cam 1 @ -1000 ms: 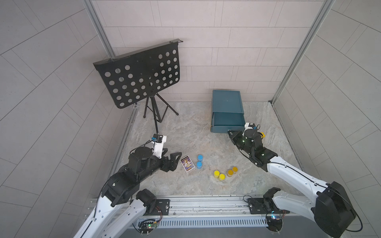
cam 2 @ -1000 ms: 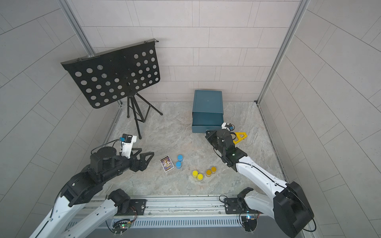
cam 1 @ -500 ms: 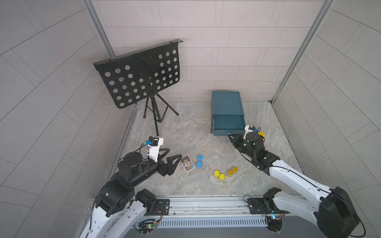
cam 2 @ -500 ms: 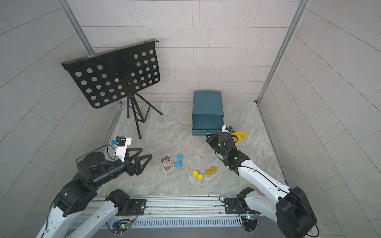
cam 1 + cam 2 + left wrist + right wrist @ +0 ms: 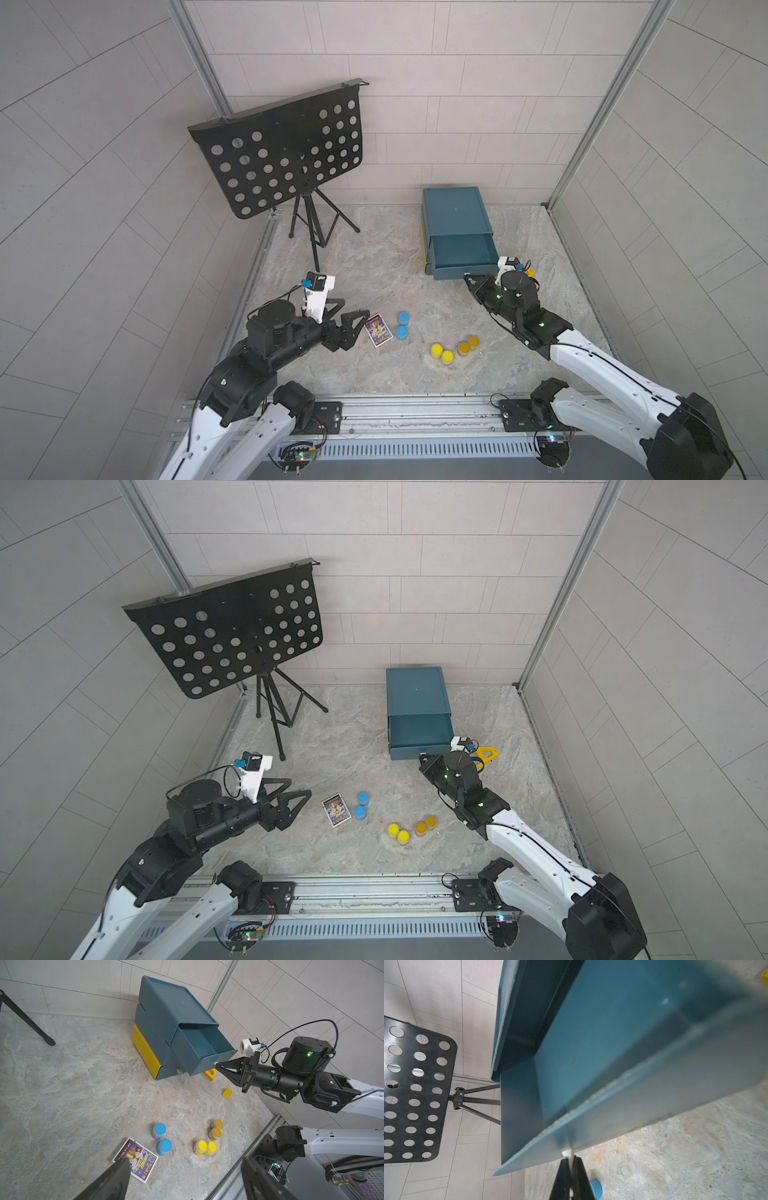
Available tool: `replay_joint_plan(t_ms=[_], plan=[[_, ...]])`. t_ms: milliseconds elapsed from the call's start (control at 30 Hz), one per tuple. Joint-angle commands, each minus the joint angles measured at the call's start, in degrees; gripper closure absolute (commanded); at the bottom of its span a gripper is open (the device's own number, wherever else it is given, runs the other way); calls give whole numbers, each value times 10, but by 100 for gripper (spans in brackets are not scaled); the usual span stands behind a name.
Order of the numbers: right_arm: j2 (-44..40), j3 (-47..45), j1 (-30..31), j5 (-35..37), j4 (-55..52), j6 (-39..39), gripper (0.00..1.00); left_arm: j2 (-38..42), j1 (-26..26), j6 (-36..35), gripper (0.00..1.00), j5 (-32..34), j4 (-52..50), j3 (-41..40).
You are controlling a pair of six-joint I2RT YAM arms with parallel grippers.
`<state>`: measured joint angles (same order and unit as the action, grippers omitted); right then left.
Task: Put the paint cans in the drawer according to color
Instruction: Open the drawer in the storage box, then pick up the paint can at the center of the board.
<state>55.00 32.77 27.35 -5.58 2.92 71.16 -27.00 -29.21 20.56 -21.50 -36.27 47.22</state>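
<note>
Pincers differ: right pincer (image 5: 216, 1063) is clamped on the white tab (image 5: 567, 1153) of the pulled-out teal drawer (image 5: 204, 1044); left pincer (image 5: 356, 306) gapes, with the six paint cans (image 5: 401, 332) standing on the bench (image 5: 374, 270) ahead of its tips, outside the drawer.

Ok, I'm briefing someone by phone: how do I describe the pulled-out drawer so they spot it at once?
Look right of the black music stand, to the stack of drawers at the back wall. The open drawer is the top one, dark teal, with the right gripper shut on its white tab; the two below are closed.
</note>
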Motion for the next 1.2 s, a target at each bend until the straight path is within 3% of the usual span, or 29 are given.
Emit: replay_joint_plan(t_ms=[0, 33, 133, 200, 600, 833, 1033, 1167], plan=[[-2, 20, 4, 4, -77, -18, 100, 2, 4, -2, 9, 1, 11, -6], [0, 24, 5, 5, -84, -19, 99, 2, 4, -2, 9, 1, 11, -5], [-3, 26, 6, 13, -100, -30, 44, 2, 4, -2, 9, 2, 11, -5], [-5, 26, 15, 25, -125, -57, 36, 4, 4, -2, 9, 4, 10, -5], [-9, 77, 181, 218, -293, -229, 47, 4, 4, -1, 8, 14, 6, -4], [193, 206, 347, 301, -320, -293, 50, 6, 5, 0, 8, 21, 5, -4], [371, 343, 379, 245, -349, -343, 46, 8, 4, 0, 8, 21, 4, -3], [427, 383, 377, 240, -358, -347, 43, 9, 5, 0, 8, 20, 5, -4]])
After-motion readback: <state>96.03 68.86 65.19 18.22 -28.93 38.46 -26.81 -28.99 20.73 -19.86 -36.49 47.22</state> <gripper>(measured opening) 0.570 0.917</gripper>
